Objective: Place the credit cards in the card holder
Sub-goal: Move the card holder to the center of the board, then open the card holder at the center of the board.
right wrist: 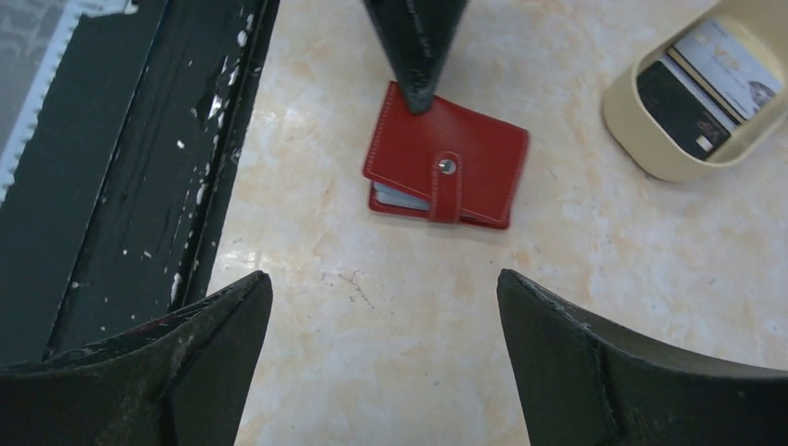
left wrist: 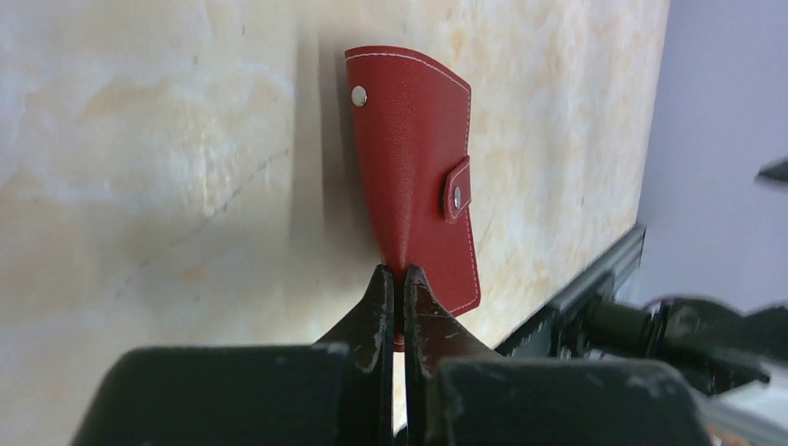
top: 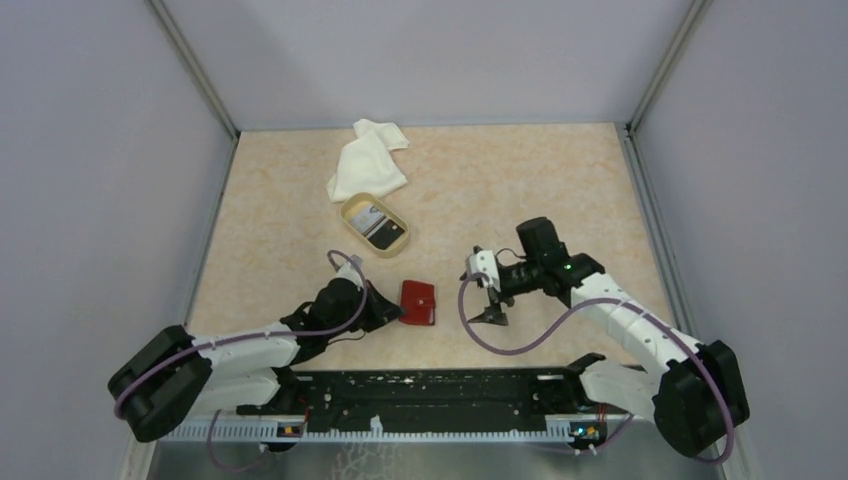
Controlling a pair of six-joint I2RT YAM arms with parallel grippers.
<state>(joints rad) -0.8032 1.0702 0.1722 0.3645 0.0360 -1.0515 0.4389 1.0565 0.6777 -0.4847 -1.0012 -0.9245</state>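
Note:
The red card holder (top: 419, 303) is closed and held just above the table, strap snapped; it also shows in the left wrist view (left wrist: 413, 177) and the right wrist view (right wrist: 465, 153). My left gripper (top: 393, 312) (left wrist: 395, 274) is shut on its near left edge, with red leather pinched between the tips. The credit cards (top: 378, 224) (right wrist: 715, 70), light and dark, lie in the tan oval dish (top: 352, 213). My right gripper (top: 492, 312) (right wrist: 383, 288) is open and empty, hovering over bare table to the right of the card holder.
A white cloth (top: 368, 160) lies behind the dish at the back. The black base rail (top: 440, 395) runs along the table's near edge, close to the card holder. Grey walls enclose the table on three sides.

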